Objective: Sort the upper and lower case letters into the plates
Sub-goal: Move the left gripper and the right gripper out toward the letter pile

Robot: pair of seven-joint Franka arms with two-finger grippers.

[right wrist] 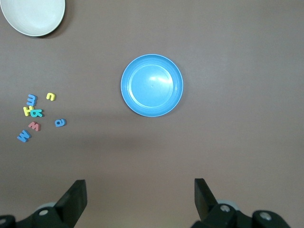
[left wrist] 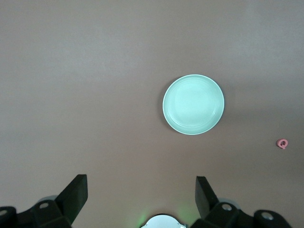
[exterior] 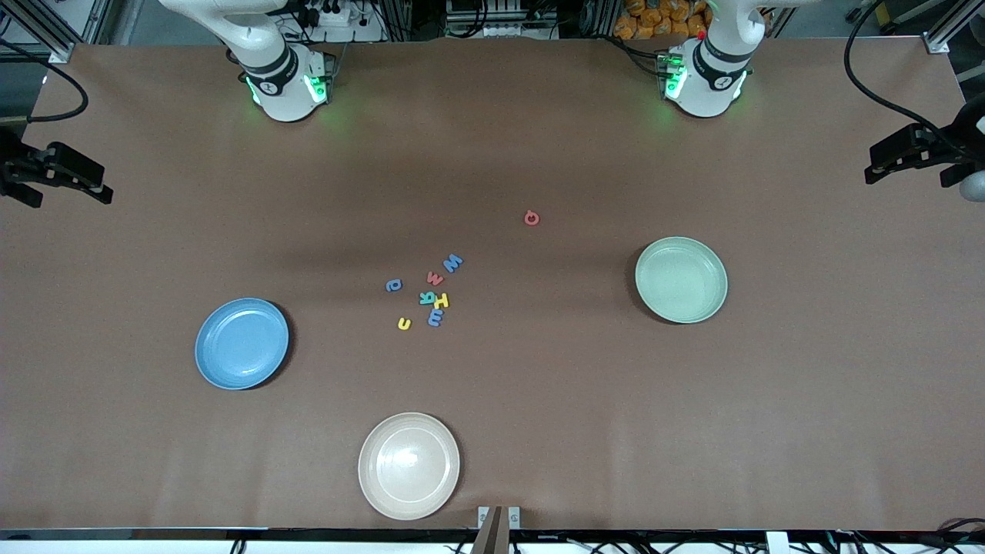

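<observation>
Letters (exterior: 431, 296) in foam-like blue, red, yellow and teal lie clustered mid-worktop, none yet on a plate.

Seven small flat pieces sit close together on the matte brown worktop (exterior: 154, 431), some touching; a red ring-shaped piece (exterior: 532, 218) lies apart, farther from the front camera and toward the left arm's end. The pale mint plate (exterior: 681, 279) rests toward the left arm's end and the sky blue plate (exterior: 242, 343) toward the right arm's end, both round, shallow, smooth-rimmed and bare. A glossy cream plate (exterior: 409, 465) sits nearest the front camera. The left end effector (left wrist: 141, 192) hangs high with fingers spread wide, holding nothing; the right end effector (right wrist: 140, 194) likewise, wide and unloaded.
</observation>
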